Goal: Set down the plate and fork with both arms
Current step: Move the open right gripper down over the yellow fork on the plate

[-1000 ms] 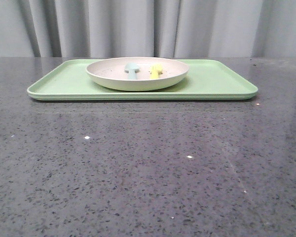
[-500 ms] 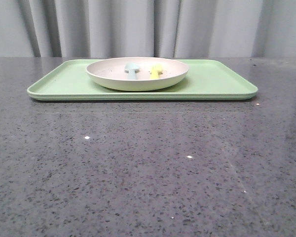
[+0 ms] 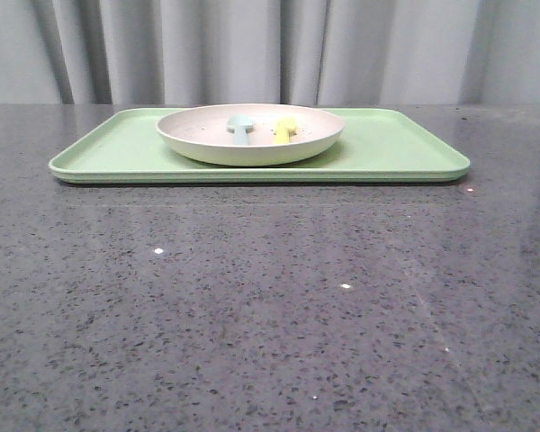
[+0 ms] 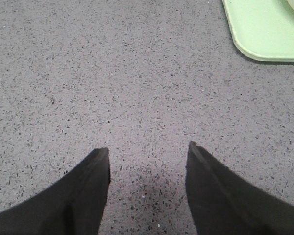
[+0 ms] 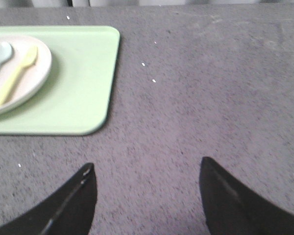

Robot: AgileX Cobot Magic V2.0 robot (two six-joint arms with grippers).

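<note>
The cream-pink plate (image 3: 250, 135) rests on a light green tray (image 3: 396, 148) at the back of the table. Inside the plate lie the yellow fork (image 3: 284, 129) and a pale blue-green spoon (image 3: 241, 127), side by side. The right wrist view shows the plate (image 5: 32, 78) with the fork (image 5: 14, 77) in it. My left gripper (image 4: 148, 154) is open over bare grey table, off a corner of the tray (image 4: 264, 29). Over bare table beside the tray (image 5: 81, 83), my right gripper (image 5: 147, 169) is open too. Neither gripper appears in the front view.
The dark speckled stone table (image 3: 270, 306) stretches from the tray to the front edge. Grey curtains (image 3: 270, 49) hang behind the table.
</note>
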